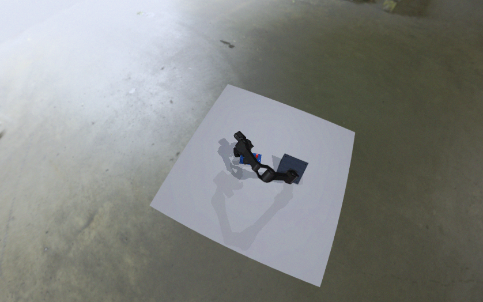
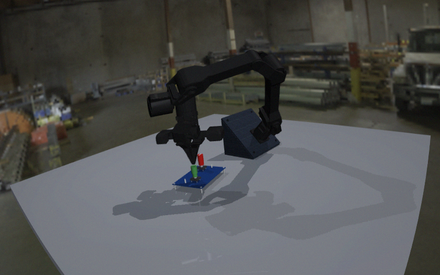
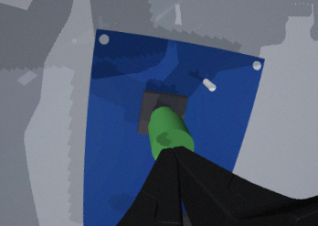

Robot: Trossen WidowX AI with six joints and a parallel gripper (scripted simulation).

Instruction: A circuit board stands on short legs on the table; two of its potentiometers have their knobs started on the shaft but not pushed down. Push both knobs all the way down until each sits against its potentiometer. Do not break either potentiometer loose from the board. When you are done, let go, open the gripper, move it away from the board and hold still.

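The blue circuit board (image 1: 260, 159) (image 2: 210, 175) (image 3: 111, 156) stands on short white legs. The green knob (image 2: 194, 171) (image 3: 165, 123) stands over its dark potentiometer (image 2: 198, 179) (image 3: 143, 116), with a little pale shaft showing below it in the exterior view. The red knob (image 1: 257, 155) (image 2: 200, 159) stands behind it, also with some pale shaft showing above its potentiometer (image 2: 202, 168); it is out of the wrist view. My gripper (image 2: 194, 163) (image 3: 173, 157) is shut and empty, pointing down. Its tips are right at the green knob's top; whether they touch it I cannot tell.
Thin white pins (image 2: 185, 180) (image 2: 211, 166) (image 3: 209, 84) stand up from the board. The arm's dark blue wedge base (image 1: 288, 163) (image 2: 237, 138) is behind and to the right of the board in the exterior view. The pale table (image 1: 310, 225) (image 2: 112, 245) carries the arm's shadows.
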